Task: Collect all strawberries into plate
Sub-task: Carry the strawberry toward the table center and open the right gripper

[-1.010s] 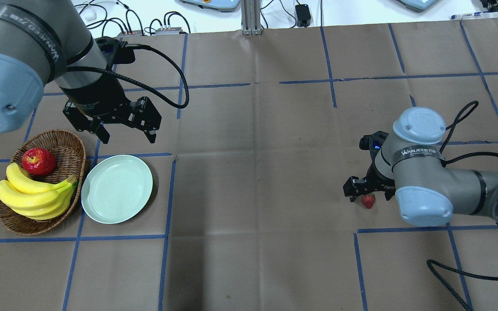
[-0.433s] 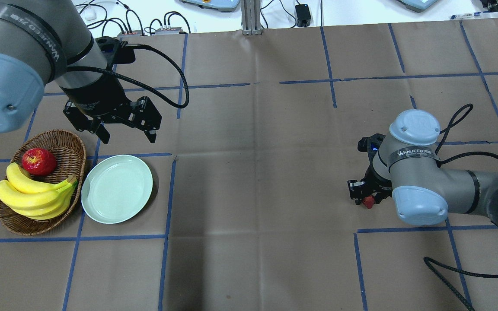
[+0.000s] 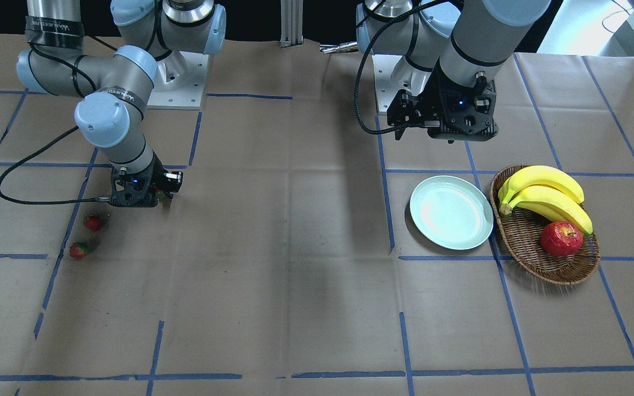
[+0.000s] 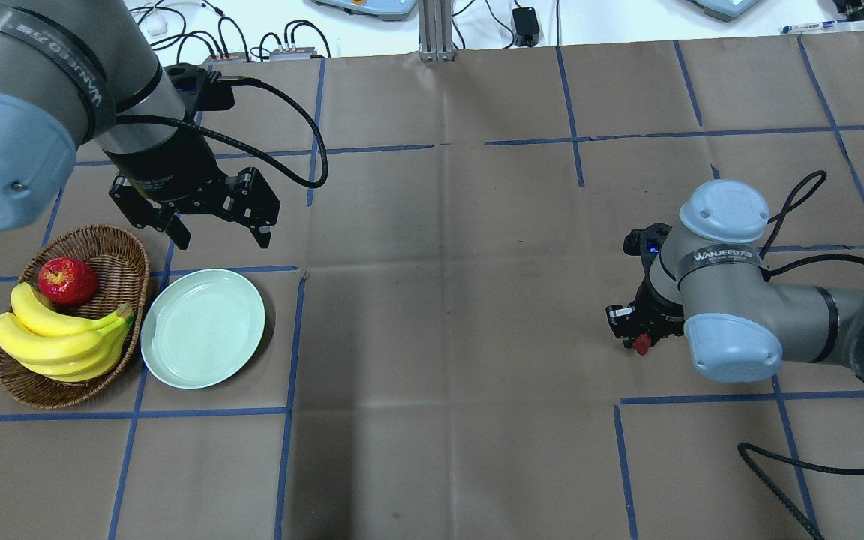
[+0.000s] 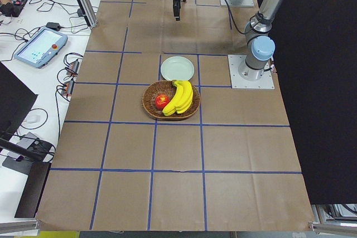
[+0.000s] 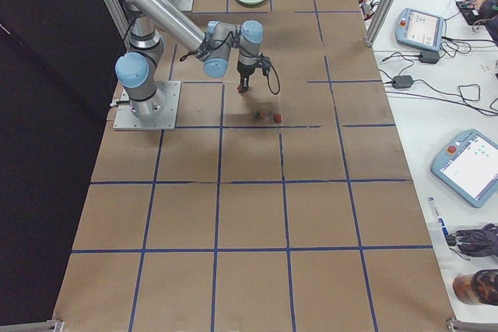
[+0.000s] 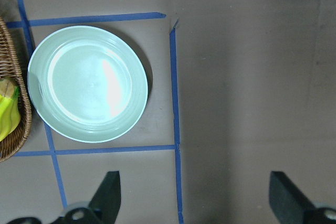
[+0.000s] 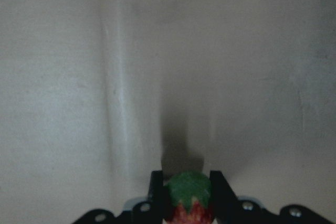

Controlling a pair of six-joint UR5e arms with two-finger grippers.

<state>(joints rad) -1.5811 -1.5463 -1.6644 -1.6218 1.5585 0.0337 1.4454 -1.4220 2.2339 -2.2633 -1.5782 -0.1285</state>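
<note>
Right gripper (image 4: 638,334): fingers drawn narrow and clamped on one strawberry (image 8: 190,196). The wrist view shows the berry's green top pointing outward between the two black fingers (image 8: 219,195). A shadow falls on the paper just ahead of it. It cannot be told whether the berry is clear of the table (image 4: 439,315). This gripper and its berry are well apart from the plate (image 4: 202,328), across the table on the robot's right.

Plate: pale mint green, round and shallow, lying flat on the brown paper with nothing in it. Blue tape (image 7: 175,93) runs close along two of its sides.

One loose strawberry (image 3: 92,222) and a second loose strawberry (image 3: 78,250) lie on the paper near each other. Both are farther from the plate than the right gripper is, and neither touches that gripper.

Left gripper (image 4: 222,240): fingers spread wide and holding nothing. It hangs above the table just beyond the plate's far edge, not touching it. Its wrist view looks straight down on the plate, with both fingertips (image 7: 107,192) visible at the bottom of the view.

Wicker basket (image 4: 130,251): oval, brown, just beside the plate on the side away from the right gripper. It holds a bunch of bananas (image 4: 57,341) and a red apple (image 4: 67,280).
</note>
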